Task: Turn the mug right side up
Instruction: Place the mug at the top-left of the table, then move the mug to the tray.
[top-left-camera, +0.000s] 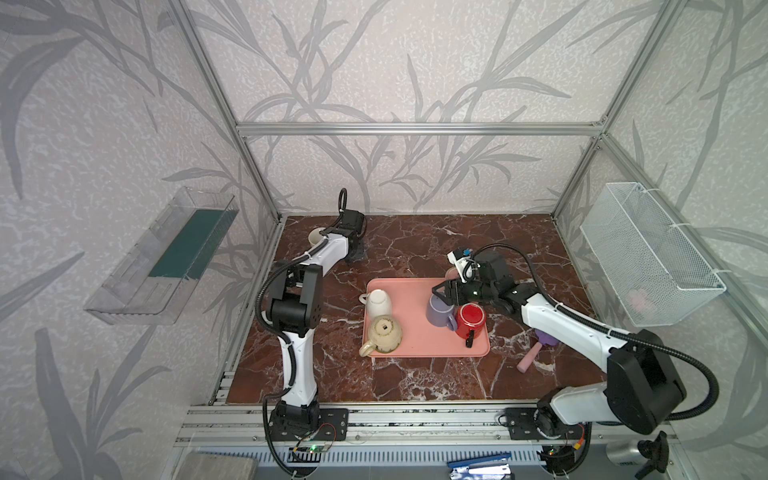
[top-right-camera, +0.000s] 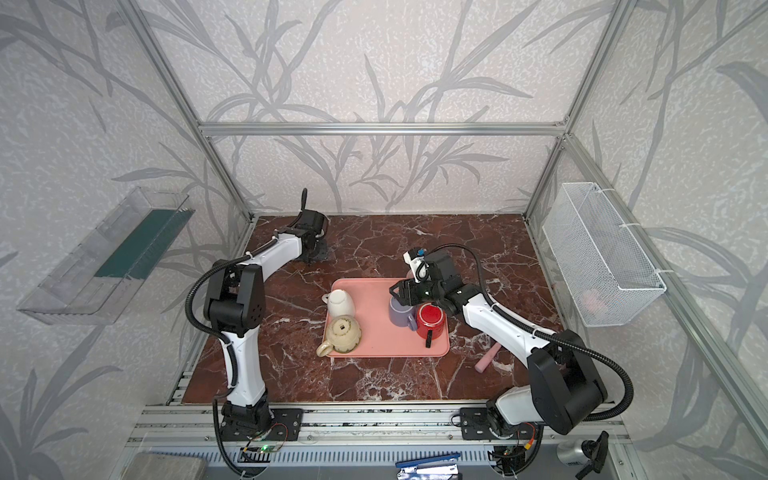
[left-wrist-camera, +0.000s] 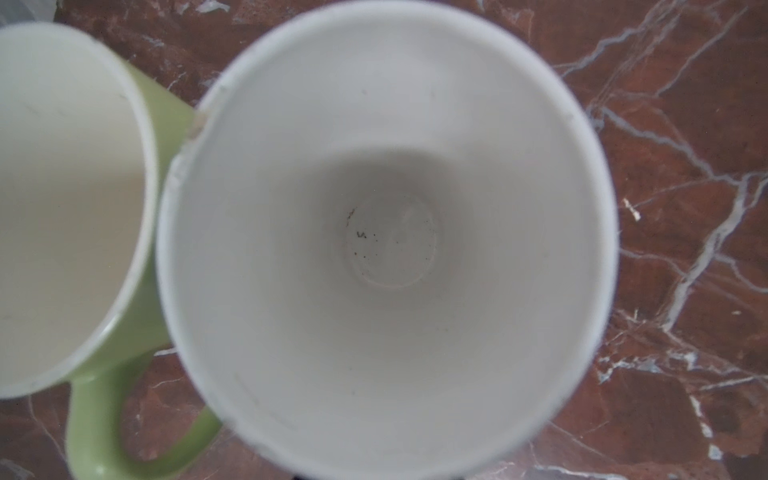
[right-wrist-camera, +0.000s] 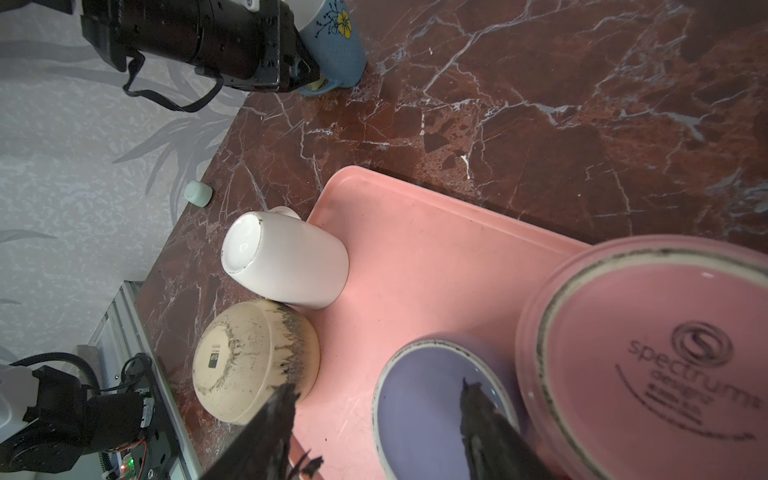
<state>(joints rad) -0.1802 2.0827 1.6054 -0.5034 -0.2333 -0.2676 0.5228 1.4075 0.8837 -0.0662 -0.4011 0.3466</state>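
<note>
The left pincer (top-left-camera: 356, 249) hangs over the blue mug (right-wrist-camera: 336, 45), well behind the tray (top-left-camera: 409, 316) off its far left corner. Its fingers show in no view, but it is slightly parted and opening; I cannot tell whether it still has hold of the mug. That mug stands mouth up on the bench (top-left-camera: 415, 241), touching a green mug (left-wrist-camera: 70, 208), which is also upright. The right pincer (right-wrist-camera: 379, 384) hovers over the tray's right end, spread wide and holding nothing, with one finger (right-wrist-camera: 484, 419) above the purple mug (top-left-camera: 440, 311).

By my reading, two mugs are done and the rest is left. The purple mug, white mug (top-left-camera: 379, 302) and beige mug (top-left-camera: 385, 332) sit base up on the tray, and the red mug (top-left-camera: 471, 318) seems to as well. A pink mug (right-wrist-camera: 648, 353) at the tray's back right edge also shows its base. The purple one looks next.

The pink base reads "spectrum designs"; the smaller lines beneath are unreadable. The beige base has a small dark label, too small to read. The blue mug bears a yellow flower and no words.
</note>
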